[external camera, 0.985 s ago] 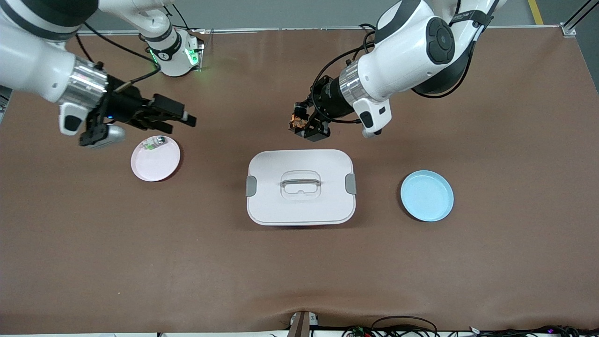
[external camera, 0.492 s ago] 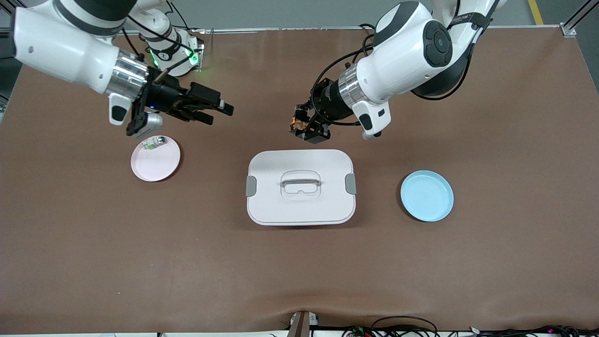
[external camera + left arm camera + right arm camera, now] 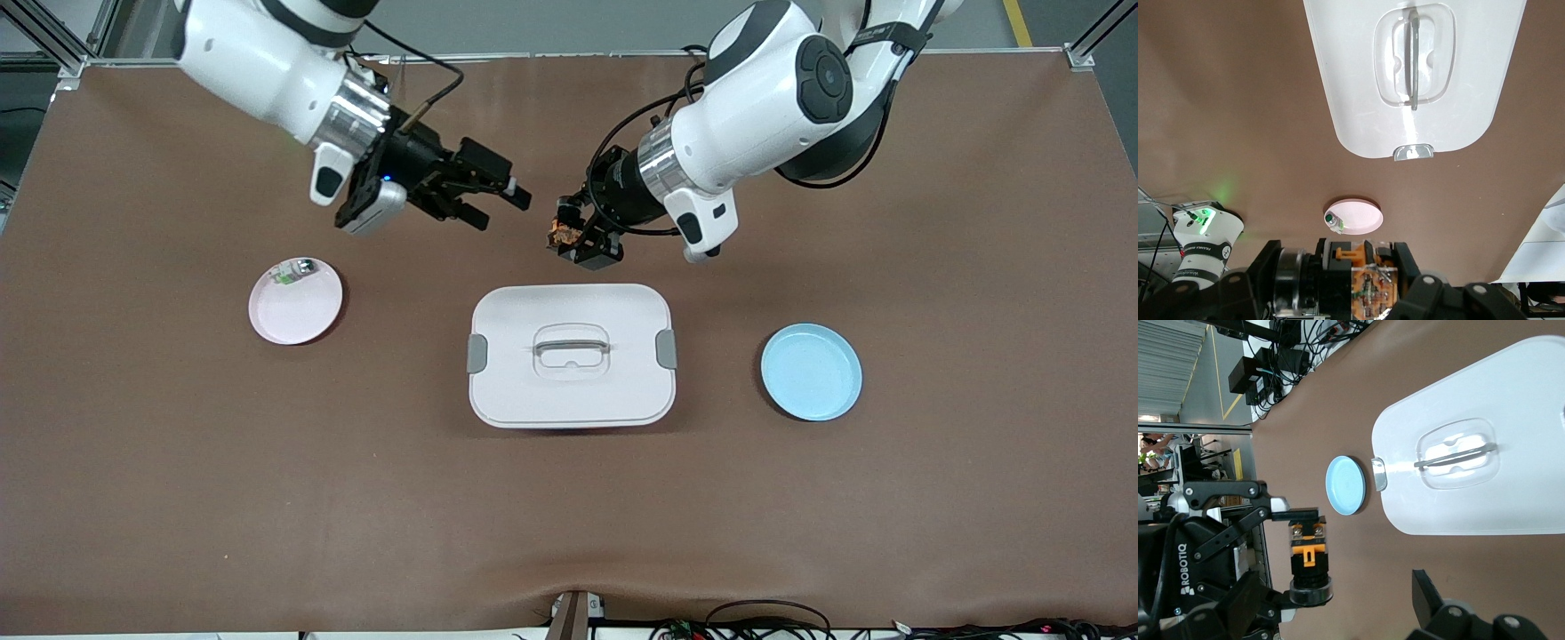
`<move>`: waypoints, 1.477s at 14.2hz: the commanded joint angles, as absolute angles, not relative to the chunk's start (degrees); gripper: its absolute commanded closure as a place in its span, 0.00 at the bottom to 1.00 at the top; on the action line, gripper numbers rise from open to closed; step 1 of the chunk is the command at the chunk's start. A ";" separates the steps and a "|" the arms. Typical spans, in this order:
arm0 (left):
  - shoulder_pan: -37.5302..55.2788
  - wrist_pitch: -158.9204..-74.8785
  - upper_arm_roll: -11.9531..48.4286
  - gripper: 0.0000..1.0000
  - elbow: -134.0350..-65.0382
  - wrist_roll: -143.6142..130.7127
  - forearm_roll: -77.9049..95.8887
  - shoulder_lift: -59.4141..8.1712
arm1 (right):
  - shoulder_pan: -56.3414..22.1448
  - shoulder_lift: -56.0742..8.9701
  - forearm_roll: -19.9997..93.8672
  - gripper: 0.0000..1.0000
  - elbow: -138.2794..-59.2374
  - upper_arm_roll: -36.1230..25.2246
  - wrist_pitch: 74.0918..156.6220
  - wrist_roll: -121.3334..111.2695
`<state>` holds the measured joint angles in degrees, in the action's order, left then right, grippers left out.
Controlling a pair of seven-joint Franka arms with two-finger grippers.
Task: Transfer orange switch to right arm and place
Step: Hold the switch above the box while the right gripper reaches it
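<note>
Table [image 3: 178,498] covered in brown cloth, slight wrinkle at the edge nearest the front camera. White lidded box [image 3: 571,356] sits mid-table, grey latch at each end, recessed handle on top. Pink plate [image 3: 295,301] lies toward the right arm's end, well apart from the box; a small clear-green-silver part [image 3: 292,270] rests on its rim farthest from the front camera. Blue plate [image 3: 811,372] lies toward the left arm's end, slightly nearer the front camera than the pink one.
</note>
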<state>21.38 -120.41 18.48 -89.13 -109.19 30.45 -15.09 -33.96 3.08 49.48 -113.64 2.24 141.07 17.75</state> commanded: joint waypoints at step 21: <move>21.53 -121.38 18.72 0.69 -88.86 -110.92 28.83 -14.94 | -40.78 -4.13 54.58 0.60 -109.78 1.49 152.31 17.23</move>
<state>21.38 -120.77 18.48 -89.12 -109.20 30.39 -15.09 -39.63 -3.85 53.87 -110.49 2.11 151.16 17.75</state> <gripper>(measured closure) 0.278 0.476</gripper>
